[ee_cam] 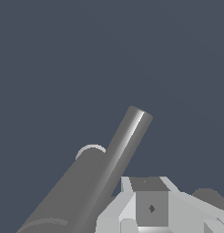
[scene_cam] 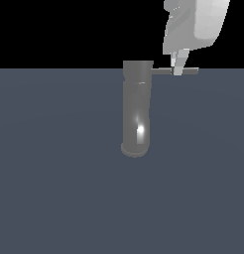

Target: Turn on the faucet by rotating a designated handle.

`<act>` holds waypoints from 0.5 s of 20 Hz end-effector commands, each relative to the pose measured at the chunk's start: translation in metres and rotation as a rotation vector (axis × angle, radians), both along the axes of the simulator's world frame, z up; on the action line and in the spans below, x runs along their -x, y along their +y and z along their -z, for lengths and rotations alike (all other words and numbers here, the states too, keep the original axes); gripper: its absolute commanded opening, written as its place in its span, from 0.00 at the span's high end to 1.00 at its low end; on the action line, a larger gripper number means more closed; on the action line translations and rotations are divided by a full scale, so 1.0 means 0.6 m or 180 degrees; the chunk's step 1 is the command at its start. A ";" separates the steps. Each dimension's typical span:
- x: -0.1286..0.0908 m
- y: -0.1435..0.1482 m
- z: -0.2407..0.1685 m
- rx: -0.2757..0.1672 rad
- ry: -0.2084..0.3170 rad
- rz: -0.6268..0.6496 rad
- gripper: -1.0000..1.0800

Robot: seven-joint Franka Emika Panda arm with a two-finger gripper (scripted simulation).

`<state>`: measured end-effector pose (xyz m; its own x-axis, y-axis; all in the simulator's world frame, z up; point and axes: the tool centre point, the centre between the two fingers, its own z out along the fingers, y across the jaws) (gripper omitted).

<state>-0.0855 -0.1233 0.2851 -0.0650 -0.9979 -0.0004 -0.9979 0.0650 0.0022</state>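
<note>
1. One arm does the work: your gripper (scene_cam: 178,67) hangs right over the handle (scene_cam: 163,71), fingers down on the bar.
2. You cannot tell if they pinch it.
3. Your handle lies flat, pointing to the exterior view's right from the faucet (scene_cam: 137,106) top.

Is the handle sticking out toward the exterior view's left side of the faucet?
No. The handle projects from the top of the faucet toward the exterior view's right, where the gripper meets it.
</note>
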 end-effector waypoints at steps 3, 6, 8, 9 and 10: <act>-0.015 -0.036 0.000 0.0004 -0.0008 0.0065 1.00; -0.026 -0.050 0.000 0.0003 -0.0007 0.0073 1.00; -0.033 -0.059 0.000 0.0003 -0.0007 0.0078 1.00; -0.036 -0.063 0.000 0.0003 -0.0007 0.0081 1.00; -0.040 -0.067 0.000 0.0003 -0.0007 0.0083 1.00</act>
